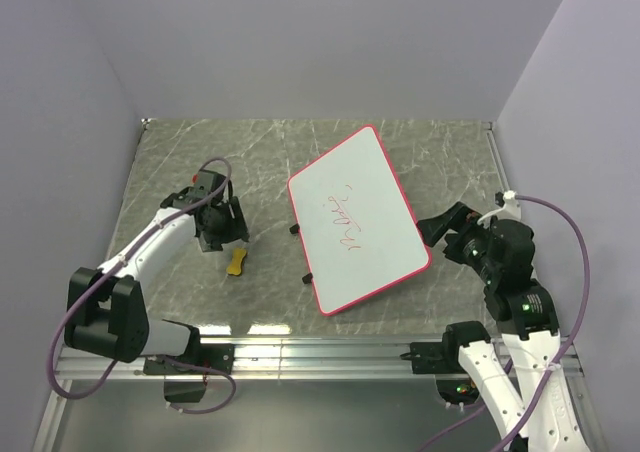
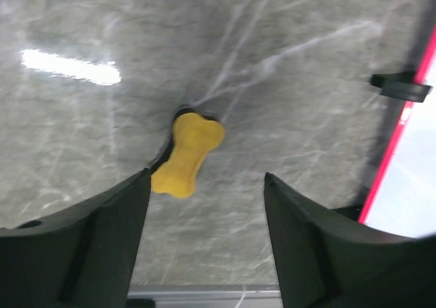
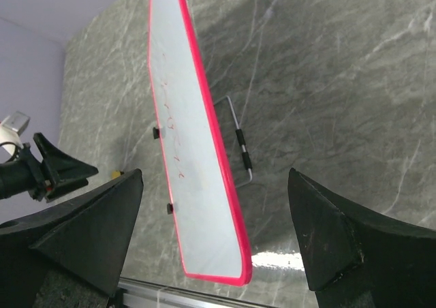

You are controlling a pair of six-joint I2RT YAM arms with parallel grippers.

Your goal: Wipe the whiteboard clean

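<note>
2 robot arms with white shells and black joints. Left arm (image 1: 150,244) and right arm (image 1: 522,317) each trail a looping mauve-grey cable (image 1: 586,252). Left gripper (image 2: 206,178) and right gripper (image 3: 214,178) have thick matte-black wedge fingers (image 2: 82,247). Green lights (image 1: 523,309) dot the right arm.

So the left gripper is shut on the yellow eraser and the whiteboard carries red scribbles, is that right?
Not quite: the left wrist view shows the left gripper open, the yellow eraser lying free on the table. The whiteboard does carry red scribbles.
</note>
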